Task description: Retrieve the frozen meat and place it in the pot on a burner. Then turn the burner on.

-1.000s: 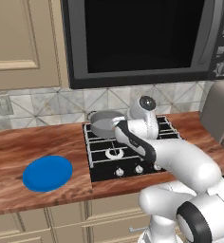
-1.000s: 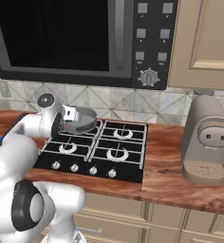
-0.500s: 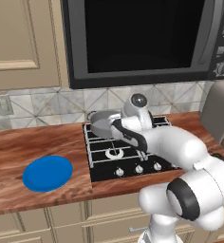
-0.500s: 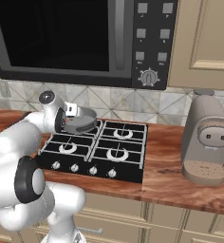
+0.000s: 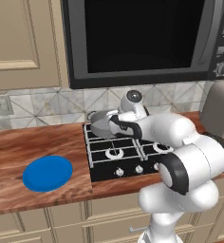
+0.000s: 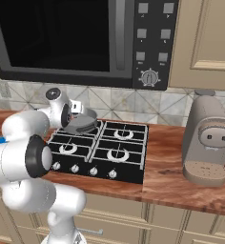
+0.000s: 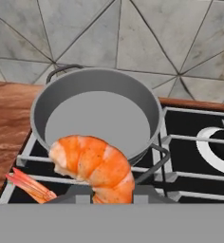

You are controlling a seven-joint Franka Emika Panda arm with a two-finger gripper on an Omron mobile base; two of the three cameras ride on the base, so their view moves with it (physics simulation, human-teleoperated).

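The frozen meat (image 7: 92, 163), a curved orange shrimp with a paler streak, is clamped between the fingers of my gripper (image 7: 111, 194), which is shut on it. It hangs just in front of the pot's near rim. The pot (image 7: 99, 118) is shallow, grey and empty, with a loop handle on each side. It stands on the back left burner of the black cooktop (image 5: 133, 161). In the left base view my gripper (image 5: 115, 125) is at the right side of the pot (image 5: 99, 123). From the right base view the hand partly covers the pot (image 6: 83, 125).
A blue plate (image 5: 47, 172) lies on the wooden counter left of the cooktop. Silver knobs (image 5: 138, 169) line the cooktop's front edge. A beige coffee machine (image 6: 209, 140) stands to the right. A microwave (image 6: 76, 38) hangs above the stove, and tiled wall is close behind the pot.
The arm has shifted a little over the cooktop, keeping the hand and the meat at the pot. The pot and plate have stayed put.
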